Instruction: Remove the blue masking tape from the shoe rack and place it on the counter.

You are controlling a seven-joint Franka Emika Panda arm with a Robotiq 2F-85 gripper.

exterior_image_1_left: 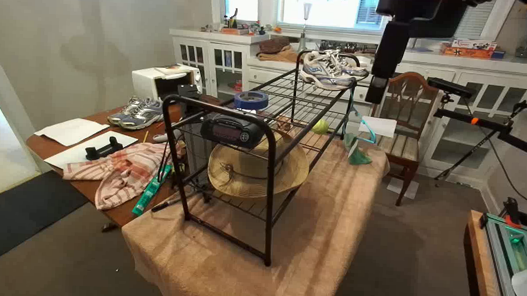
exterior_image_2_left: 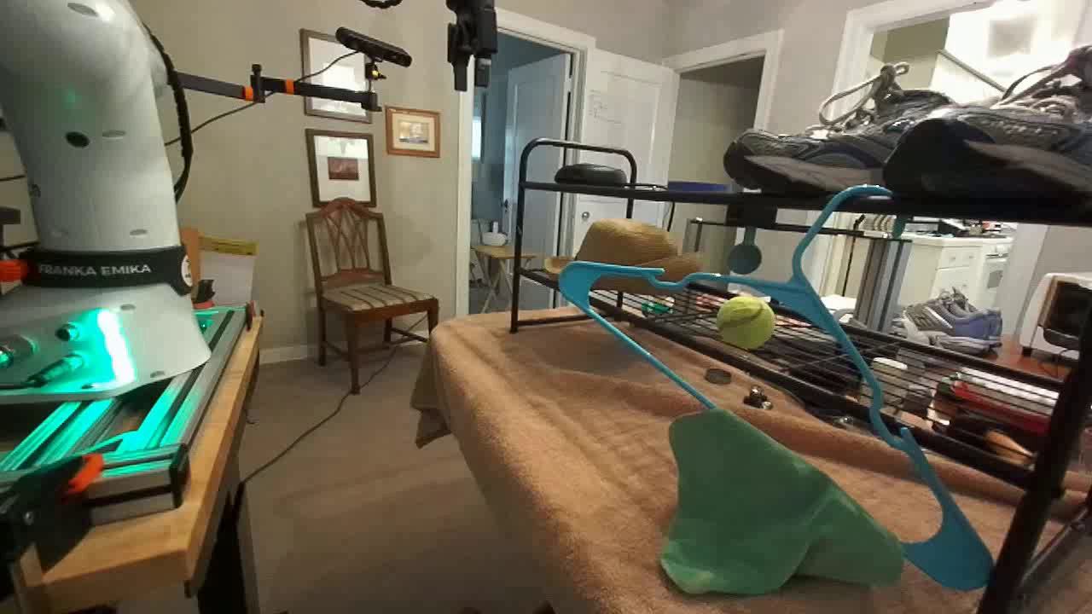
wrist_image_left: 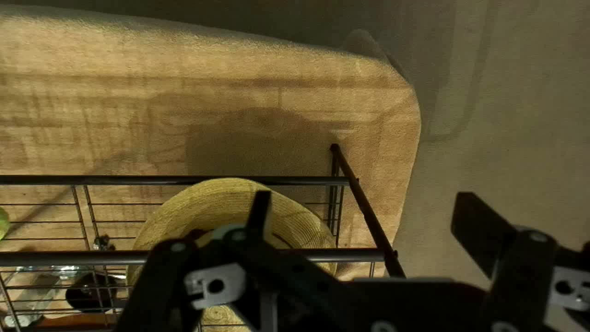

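The blue masking tape (exterior_image_1_left: 251, 104), a blue ring, lies flat on the top tier of the black wire shoe rack (exterior_image_1_left: 270, 188), just behind a dark clock radio. In an exterior view the tape (exterior_image_2_left: 697, 187) shows only as a thin blue edge. The rack stands on the counter (exterior_image_1_left: 312, 252), a broad top covered by a tan cloth. My gripper (exterior_image_1_left: 376, 88) hangs above rack height, apart from the tape. In the wrist view the gripper (wrist_image_left: 362, 198) has its fingers wide apart with nothing between them, over the rack's end (wrist_image_left: 368, 216). The tape is out of the wrist view.
The clock radio (exterior_image_1_left: 232, 130) sits at the near end of the top tier, shoes (exterior_image_1_left: 327, 70) at the far end. A straw hat (exterior_image_1_left: 258, 170) and a tennis ball (exterior_image_1_left: 320, 126) are on the lower tier. A blue hanger (exterior_image_2_left: 840, 315) hangs from the rack over a green cloth (exterior_image_2_left: 768, 512).
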